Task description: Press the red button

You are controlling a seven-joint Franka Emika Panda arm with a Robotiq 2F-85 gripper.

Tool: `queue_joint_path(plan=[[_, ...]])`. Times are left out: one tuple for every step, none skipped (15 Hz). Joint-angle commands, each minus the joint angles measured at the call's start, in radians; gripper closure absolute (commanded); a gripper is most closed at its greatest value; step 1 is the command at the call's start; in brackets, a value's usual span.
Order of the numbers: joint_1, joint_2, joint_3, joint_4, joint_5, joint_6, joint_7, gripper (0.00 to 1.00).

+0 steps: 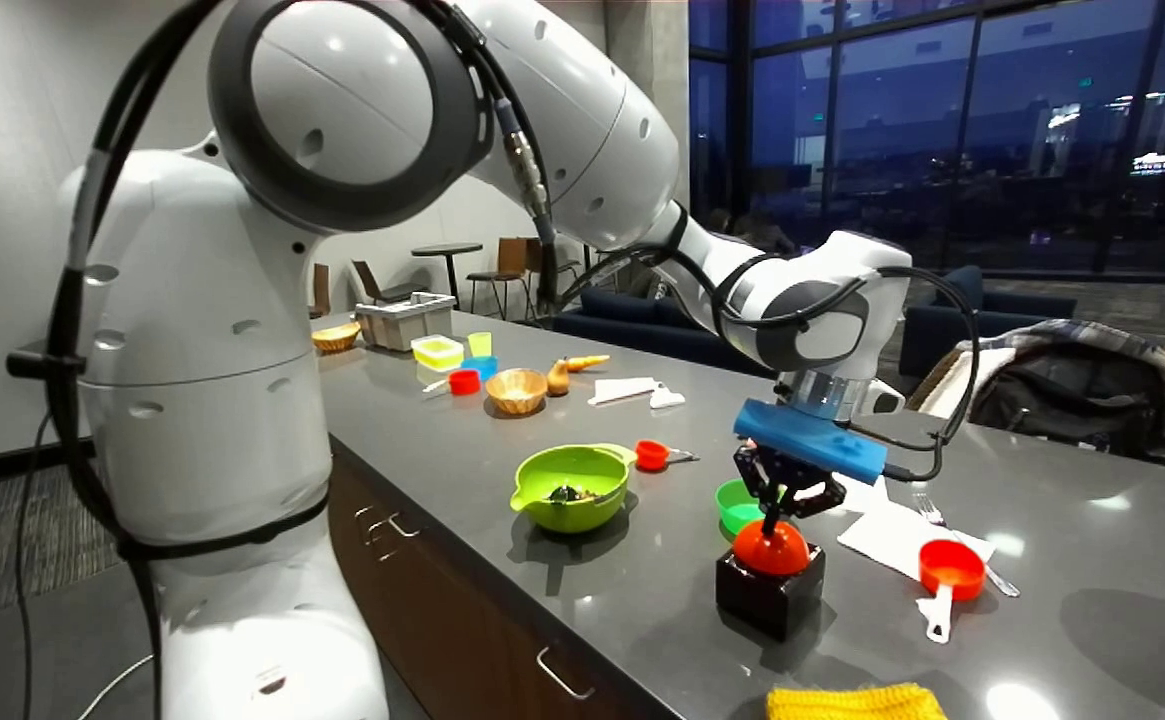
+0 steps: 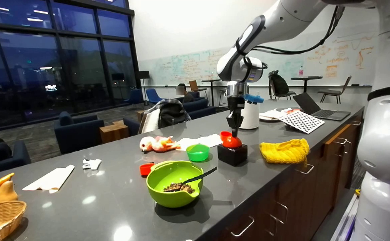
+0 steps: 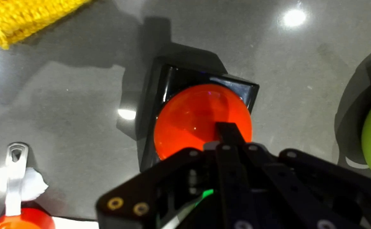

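The red button (image 1: 774, 553) is a round dome on a black box (image 1: 770, 600) that stands upright on the counter. The button also shows in an exterior view (image 2: 232, 143) and in the wrist view (image 3: 188, 117). My gripper (image 1: 769, 524) points straight down with its fingers together and nothing between them. It also shows in an exterior view (image 2: 235, 135) and in the wrist view (image 3: 228, 127). The fingertips are at the top of the dome and appear to touch it. I cannot tell whether the dome is pushed down. The fingers cover part of the dome in the wrist view.
A green cup (image 2: 198, 153) stands close behind the box. A green bowl (image 2: 174, 182) holding a spoon stands to one side. A yellow knitted cloth (image 2: 284, 151) lies on the other side. A red scoop (image 1: 951, 570) and white napkins (image 1: 902, 538) lie nearby.
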Motion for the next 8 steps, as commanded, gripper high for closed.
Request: queue_joint_path(plan=[[-0.019,0.026,0.016,-0.017,0.040,0.030,-0.014,1.00],[-0.020,0.027,0.016,-0.019,0.041,0.029,-0.010,1.00],[-0.020,0.030,0.017,-0.020,0.042,0.031,-0.007,1.00],[-0.020,0.033,0.017,-0.020,0.040,0.032,-0.004,1.00],[-0.019,0.032,0.018,-0.024,0.037,0.032,0.003,1.00],[-0.018,0.035,0.019,-0.025,0.035,0.036,0.007,1.00],[-0.017,0.038,0.020,-0.028,0.033,0.040,0.015,1.00],[-0.016,0.040,0.021,-0.030,0.032,0.041,0.019,1.00]])
